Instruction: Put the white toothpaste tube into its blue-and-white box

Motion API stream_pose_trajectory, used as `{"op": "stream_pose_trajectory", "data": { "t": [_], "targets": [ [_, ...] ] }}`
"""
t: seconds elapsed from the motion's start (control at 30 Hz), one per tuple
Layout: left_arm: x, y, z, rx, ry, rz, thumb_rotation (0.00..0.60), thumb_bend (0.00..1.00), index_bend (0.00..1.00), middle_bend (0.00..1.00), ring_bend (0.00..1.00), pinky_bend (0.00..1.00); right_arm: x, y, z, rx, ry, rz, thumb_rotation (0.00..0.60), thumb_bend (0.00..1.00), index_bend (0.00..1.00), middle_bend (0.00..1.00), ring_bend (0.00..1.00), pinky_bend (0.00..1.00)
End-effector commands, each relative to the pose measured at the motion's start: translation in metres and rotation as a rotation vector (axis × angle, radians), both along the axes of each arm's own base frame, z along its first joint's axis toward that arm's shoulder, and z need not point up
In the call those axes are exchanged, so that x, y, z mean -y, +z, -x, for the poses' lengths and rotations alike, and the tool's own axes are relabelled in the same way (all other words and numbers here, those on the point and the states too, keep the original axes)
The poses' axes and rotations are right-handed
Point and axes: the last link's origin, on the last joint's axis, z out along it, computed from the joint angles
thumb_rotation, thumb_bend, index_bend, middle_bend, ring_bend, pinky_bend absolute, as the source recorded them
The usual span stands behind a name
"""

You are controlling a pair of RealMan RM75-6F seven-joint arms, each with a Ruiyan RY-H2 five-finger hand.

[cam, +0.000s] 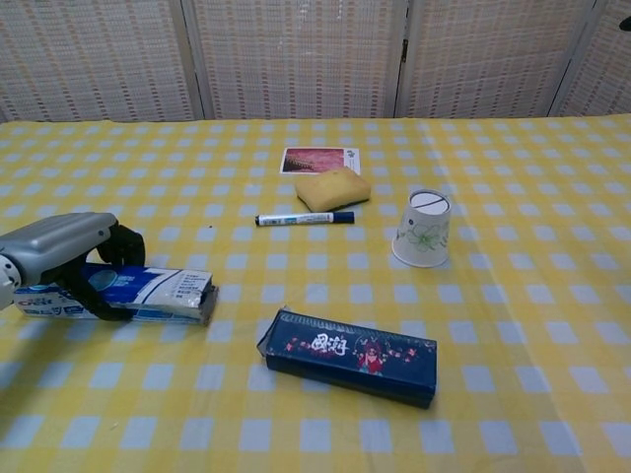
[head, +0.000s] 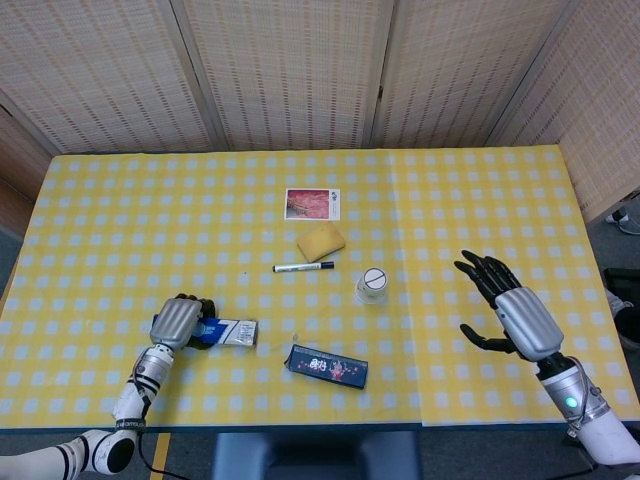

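Observation:
The blue-and-white toothpaste box lies flat on the yellow checked table near its front left, open end to the right. My left hand grips the box's left half, fingers wrapped round it. The chest view shows the same hand on top of the box. No white toothpaste tube shows apart from the box, and I cannot tell whether it is inside. My right hand hovers open at the front right, fingers spread, holding nothing, well away from the box.
A dark blue pencil case lies just right of the box. Behind it are a paper cup, a marker pen, a yellow sponge and a photo card.

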Motion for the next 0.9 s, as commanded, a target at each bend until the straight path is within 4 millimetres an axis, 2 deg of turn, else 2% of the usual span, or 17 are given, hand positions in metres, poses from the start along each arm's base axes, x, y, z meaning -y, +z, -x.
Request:
{"op": "stream_pose_trajectory", "data": {
  "t": [0.03, 0.13, 0.2, 0.4, 0.57, 0.77, 0.9],
  "targets": [
    [0.000, -0.001, -0.003, 0.003, 0.002, 0.004, 0.600, 0.20, 0.30, 0.33, 0.23, 0.25, 0.000, 0.002, 0.003, -0.019, -0.006, 0.013, 0.600, 0.36, 0.00, 0.00, 0.00, 0.00],
    [0.000, 0.008, -0.011, 0.048, -0.020, -0.031, 0.600, 0.20, 0.15, 0.15, 0.06, 0.06, -0.005, 0.006, 0.010, -0.067, -0.036, 0.047, 0.600, 0.36, 0.00, 0.00, 0.00, 0.00],
    [0.000, 0.018, -0.017, 0.070, -0.051, -0.061, 0.600, 0.20, 0.11, 0.10, 0.01, 0.00, -0.009, 0.008, 0.014, -0.085, -0.055, 0.070, 0.600, 0.36, 0.00, 0.00, 0.00, 0.00],
    [0.010, 0.058, -0.033, 0.115, -0.158, -0.139, 0.600, 0.20, 0.09, 0.08, 0.00, 0.00, -0.023, 0.010, 0.021, -0.127, -0.077, 0.105, 0.600, 0.36, 0.00, 0.00, 0.00, 0.00],
    [0.033, 0.103, -0.034, 0.069, -0.200, -0.172, 0.600, 0.20, 0.10, 0.08, 0.00, 0.00, -0.037, 0.012, 0.031, -0.215, -0.118, 0.159, 0.600, 0.36, 0.00, 0.00, 0.00, 0.00],
    [0.070, 0.156, -0.012, 0.028, -0.167, -0.231, 0.600, 0.20, 0.10, 0.08, 0.00, 0.00, -0.056, 0.014, 0.044, -0.334, -0.181, 0.254, 0.600, 0.36, 0.00, 0.00, 0.00, 0.00],
    [0.100, 0.179, 0.011, -0.065, -0.169, -0.308, 0.600, 0.20, 0.10, 0.08, 0.00, 0.00, -0.070, 0.014, 0.054, -0.413, -0.239, 0.338, 0.600, 0.36, 0.00, 0.00, 0.00, 0.00]
  ]
}}
